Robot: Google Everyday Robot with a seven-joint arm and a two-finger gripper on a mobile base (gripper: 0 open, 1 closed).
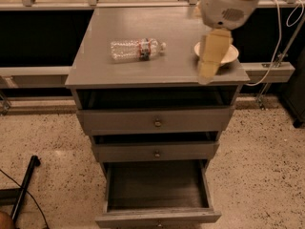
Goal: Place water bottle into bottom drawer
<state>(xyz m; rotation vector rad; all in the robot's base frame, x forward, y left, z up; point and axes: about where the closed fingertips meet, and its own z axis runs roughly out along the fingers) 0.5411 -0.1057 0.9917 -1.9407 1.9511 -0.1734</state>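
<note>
Water bottle (137, 49) lies on its side on cabinet top (143, 18), left of centre, white cap pointing right. Red & blue label band, no text legible. It sits well back from the front edge w/ bare top all round. Gripper (206, 73) hangs over the right part of the top, just in front of the cream bowl (231, 55), well apart from bottle. Can't tell whether it's released or clenched; holds nothing visible. Bottom drawer (157, 217) is pulled out, top open. Two upper drawers (155, 120) are nearly in.
</note>
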